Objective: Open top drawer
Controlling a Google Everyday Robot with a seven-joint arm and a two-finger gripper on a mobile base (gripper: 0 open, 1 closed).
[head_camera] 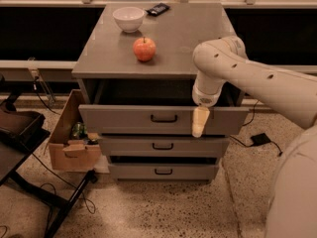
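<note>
The top drawer (124, 119) of the grey cabinet stands pulled out, its wide flat front carrying a small black bar handle (164, 118). A dark gap shows between the front and the cabinet top. My gripper (200, 123) hangs from the white arm in front of the drawer's right part, to the right of the handle, its pale tip pointing down over the front. It does not hold the handle.
A red apple (144, 48), a white bowl (129, 18) and a dark packet (157, 8) sit on the cabinet top (198, 29). Two narrower drawers (163, 146) sit below. A cardboard box (72, 138) stands at the left, with a black stand and cables beside it.
</note>
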